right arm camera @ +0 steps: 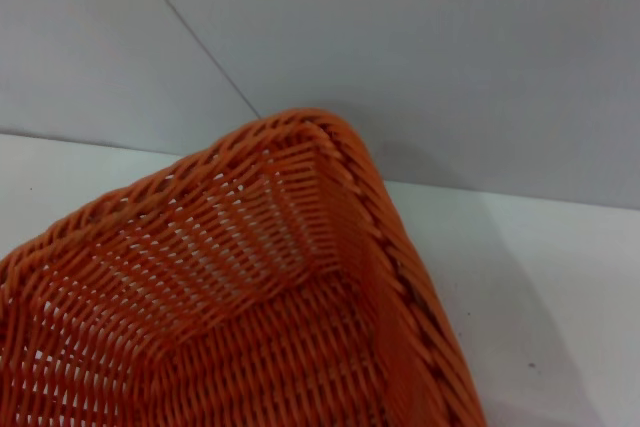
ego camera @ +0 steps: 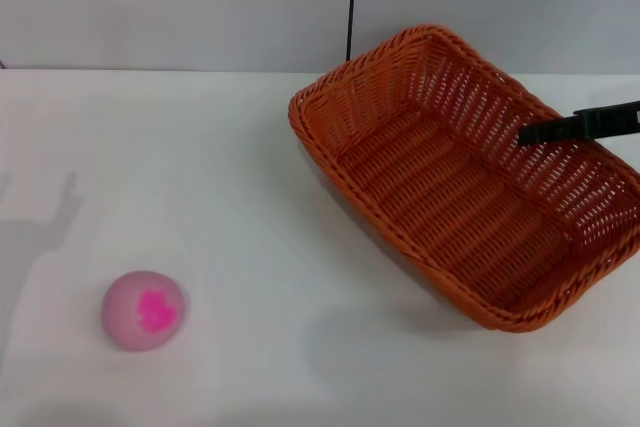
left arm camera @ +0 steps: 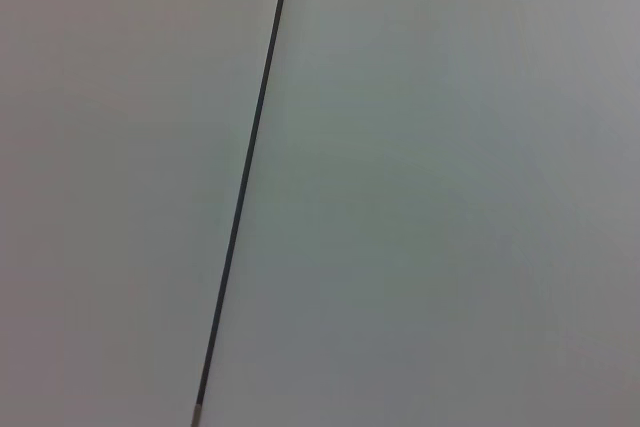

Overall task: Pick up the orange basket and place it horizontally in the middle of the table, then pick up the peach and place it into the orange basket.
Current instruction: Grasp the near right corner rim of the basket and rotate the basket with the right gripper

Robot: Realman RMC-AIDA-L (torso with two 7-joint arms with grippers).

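Note:
The orange basket (ego camera: 470, 182) lies at an angle on the right half of the white table (ego camera: 250, 207), its long side running from the back middle to the front right. A black part of my right gripper (ego camera: 580, 125) reaches in from the right edge and crosses the basket's right wall just inside the braided rim. The right wrist view shows one basket corner (right arm camera: 300, 207) from close by, with the weave in the lower part of the frame. The peach (ego camera: 145, 309), pale pink with a magenta patch, rests at the front left, far from the basket. My left gripper is out of view.
A grey wall with a dark vertical seam (ego camera: 352, 2) rises behind the table. An arm's shadow (ego camera: 45, 232) falls on the tabletop at the far left. The left wrist view shows only the wall and its seam (left arm camera: 245, 182).

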